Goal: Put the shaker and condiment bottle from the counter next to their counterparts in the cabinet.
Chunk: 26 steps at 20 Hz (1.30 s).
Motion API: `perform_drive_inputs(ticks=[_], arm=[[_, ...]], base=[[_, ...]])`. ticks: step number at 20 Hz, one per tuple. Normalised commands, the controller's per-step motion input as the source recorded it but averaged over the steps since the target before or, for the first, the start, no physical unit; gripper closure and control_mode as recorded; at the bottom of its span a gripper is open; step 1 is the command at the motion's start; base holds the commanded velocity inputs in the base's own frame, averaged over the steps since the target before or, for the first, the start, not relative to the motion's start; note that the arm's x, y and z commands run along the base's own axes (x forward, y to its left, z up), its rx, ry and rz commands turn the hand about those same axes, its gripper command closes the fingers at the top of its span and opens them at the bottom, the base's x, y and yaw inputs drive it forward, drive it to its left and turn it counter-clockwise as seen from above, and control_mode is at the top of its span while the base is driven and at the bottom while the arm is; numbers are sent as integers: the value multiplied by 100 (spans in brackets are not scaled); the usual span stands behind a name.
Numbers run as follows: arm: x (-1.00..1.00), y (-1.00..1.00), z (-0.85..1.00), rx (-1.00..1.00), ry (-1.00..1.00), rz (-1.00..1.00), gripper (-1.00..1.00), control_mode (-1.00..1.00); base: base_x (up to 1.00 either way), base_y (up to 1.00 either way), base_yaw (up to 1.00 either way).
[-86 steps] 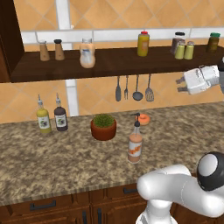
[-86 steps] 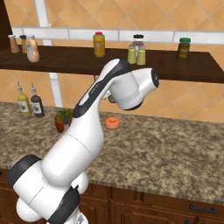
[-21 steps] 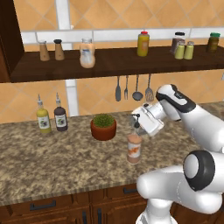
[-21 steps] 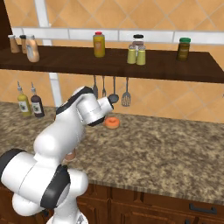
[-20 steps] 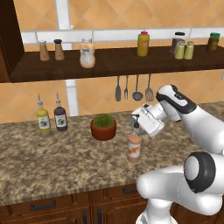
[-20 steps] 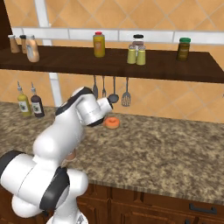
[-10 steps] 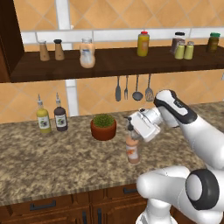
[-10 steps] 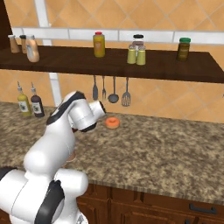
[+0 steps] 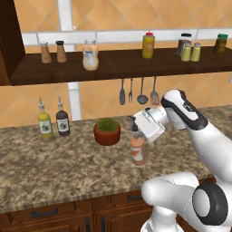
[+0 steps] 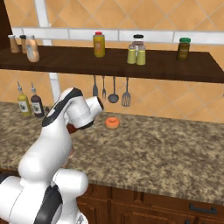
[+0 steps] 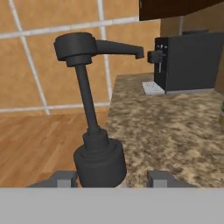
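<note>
While pincer (image 11: 109, 177) holds condiment bottle (image 9: 137, 151) neck, closed | left base: orange body | hand: coffee machine (image 11: 188, 61)

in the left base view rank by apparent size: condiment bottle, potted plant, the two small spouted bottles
1. potted plant
2. condiment bottle, partly behind the gripper
3. yellow bottle and dark bottle, about alike
</note>
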Motion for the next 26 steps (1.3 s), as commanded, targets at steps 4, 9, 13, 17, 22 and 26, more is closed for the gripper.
perform_drive_inputs(ticks=[4,9,13,17,22,26], arm=[[0,-12,98,0,5,-19,100,-100],[-17,-12,75,8,8,-20,100,-100],[-7,-6,59,11,7,-11,100,-100],[-21,0,60,12,5,-3,100,-100],[-47,0,58,6,2,-1,100,-100],[-61,0,65,0,0,-1,100,-100]], base=[[0,0,0],[0,0,0],[0,0,0],[0,0,0],[0,0,0],[0,0,0]])
